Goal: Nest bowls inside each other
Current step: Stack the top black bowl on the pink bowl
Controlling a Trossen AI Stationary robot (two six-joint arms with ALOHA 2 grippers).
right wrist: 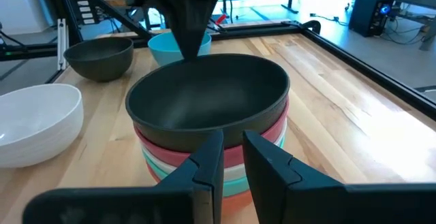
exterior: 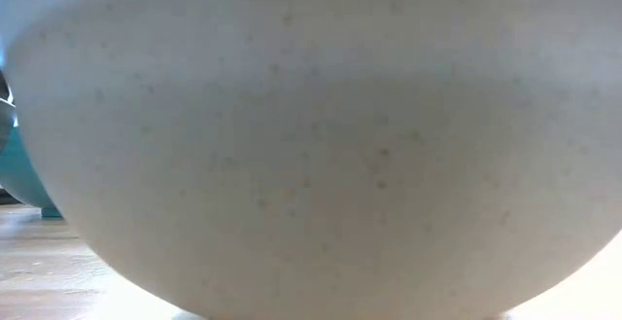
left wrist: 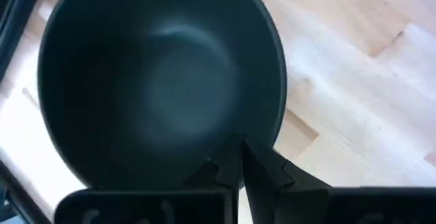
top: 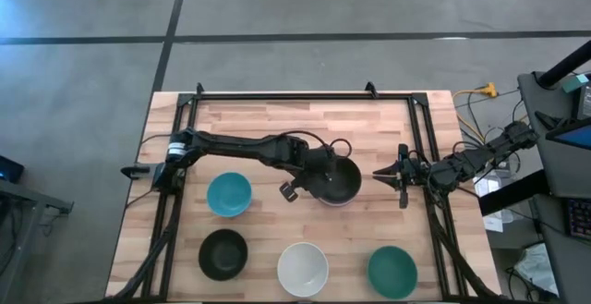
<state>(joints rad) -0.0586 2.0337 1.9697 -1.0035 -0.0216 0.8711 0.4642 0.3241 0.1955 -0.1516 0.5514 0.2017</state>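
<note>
White bowl (top: 303, 269) sat bottom centre of the high view, w/ black bowl (top: 223, 253) lower left, dark green bowl (top: 392, 272) lower right, and teal bowl (top: 228, 194) mid-left. Stack (right wrist: 214, 146) was at centre. Left gripper (left wrist: 238, 157) was clamped on top black bowl's (top: 338, 178) rim. Right gripper (top: 395, 176) hung just right of it, jaws narrow, empty. Bowls prob. light, stiff, slick plastic; best pinched at the rim.

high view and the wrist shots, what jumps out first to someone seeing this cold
The stack of nested bowls at the table's middle stands out first: a black bowl on top, with pink, white, teal and red rims layered beneath. The left gripper has its fingers shut on that black bowl's rim, while the right gripper waits just beside the stack. Three single bowls lie nearer the front edge, among them a white bowl.
</note>
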